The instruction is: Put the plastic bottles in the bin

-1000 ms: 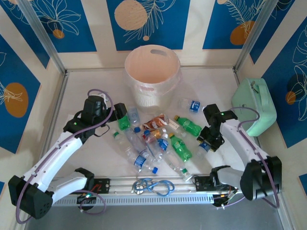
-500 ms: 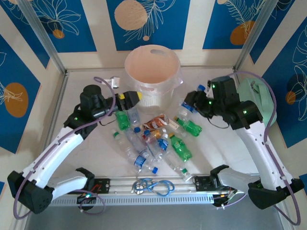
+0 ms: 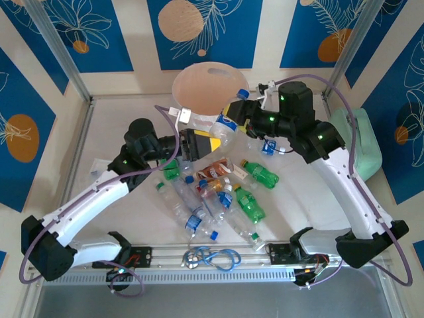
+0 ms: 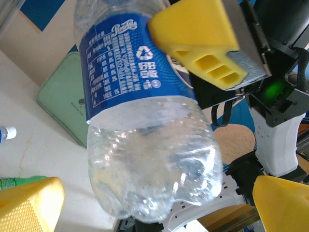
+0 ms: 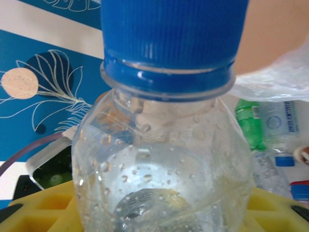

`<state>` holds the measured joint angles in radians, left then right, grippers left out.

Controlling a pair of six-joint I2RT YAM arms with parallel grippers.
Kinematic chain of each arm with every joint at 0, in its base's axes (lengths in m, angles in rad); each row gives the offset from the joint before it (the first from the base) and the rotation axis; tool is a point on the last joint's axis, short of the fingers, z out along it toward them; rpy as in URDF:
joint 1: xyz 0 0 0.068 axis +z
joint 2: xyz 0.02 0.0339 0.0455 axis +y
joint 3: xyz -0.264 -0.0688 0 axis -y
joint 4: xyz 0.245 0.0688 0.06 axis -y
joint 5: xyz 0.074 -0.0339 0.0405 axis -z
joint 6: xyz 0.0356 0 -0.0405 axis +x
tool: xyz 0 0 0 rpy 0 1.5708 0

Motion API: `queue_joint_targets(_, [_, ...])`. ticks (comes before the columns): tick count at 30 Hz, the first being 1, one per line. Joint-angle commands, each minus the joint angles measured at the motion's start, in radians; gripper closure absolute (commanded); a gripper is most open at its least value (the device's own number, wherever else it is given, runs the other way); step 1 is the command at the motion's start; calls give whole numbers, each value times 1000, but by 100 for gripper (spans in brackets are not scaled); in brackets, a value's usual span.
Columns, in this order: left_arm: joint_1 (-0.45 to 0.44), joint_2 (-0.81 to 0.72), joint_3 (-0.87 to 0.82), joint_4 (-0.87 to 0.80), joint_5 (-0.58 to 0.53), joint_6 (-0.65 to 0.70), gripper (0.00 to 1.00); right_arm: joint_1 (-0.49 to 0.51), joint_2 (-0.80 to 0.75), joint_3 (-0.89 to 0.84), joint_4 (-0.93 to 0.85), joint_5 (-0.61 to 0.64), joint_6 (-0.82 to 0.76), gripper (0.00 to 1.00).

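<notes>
**As a Clear Bottle Is Held at the Bin's Rim, the Others Lie on the Table**

Where the fixed overhead camera looks down, a clear bottle (image 3: 227, 122) with a blue label is seen clamped in the right gripper (image 3: 234, 112). It is tilted, with its cap end at the front-right rim of the bin (image 3: 199, 83), which stands at the far middle of the table (image 3: 119, 119). The left gripper (image 3: 213, 142) is placed just below the bottle's base, its fingers spread apart. The other bottles (image 3: 218, 192), clear and green, are scattered over the middle of the table in front of the bin. A mint-green case (image 3: 361, 142) is set at the right edge.

In the left wrist view, the clear bottle (image 4: 145, 145) is shown base-first between the left arm's widely parted yellow fingertips (image 4: 29, 205), and a gap is seen on each side. The right gripper's yellow finger (image 4: 198, 43) is pressed against the label.

In the right wrist view, the bottle's blue cap (image 5: 169, 34) and neck are seen close up, and its shoulder is seated between yellow pads (image 5: 43, 208).
</notes>
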<state>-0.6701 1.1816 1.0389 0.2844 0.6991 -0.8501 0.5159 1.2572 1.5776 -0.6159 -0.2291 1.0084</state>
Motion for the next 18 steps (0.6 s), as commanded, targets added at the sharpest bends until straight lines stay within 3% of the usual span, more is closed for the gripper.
queue_joint_targets(1, [-7,3,25,68,25,-10,3,22,-1,41,75,-59,35,46])
queue_joint_targets(9, [-8,16,7,194,25,-67,16,63,2,28,79,-37,19,43])
queue_joint_targets(18, [-8,38,13,211,43,-82,31,81,-2,-17,121,-14,48,43])
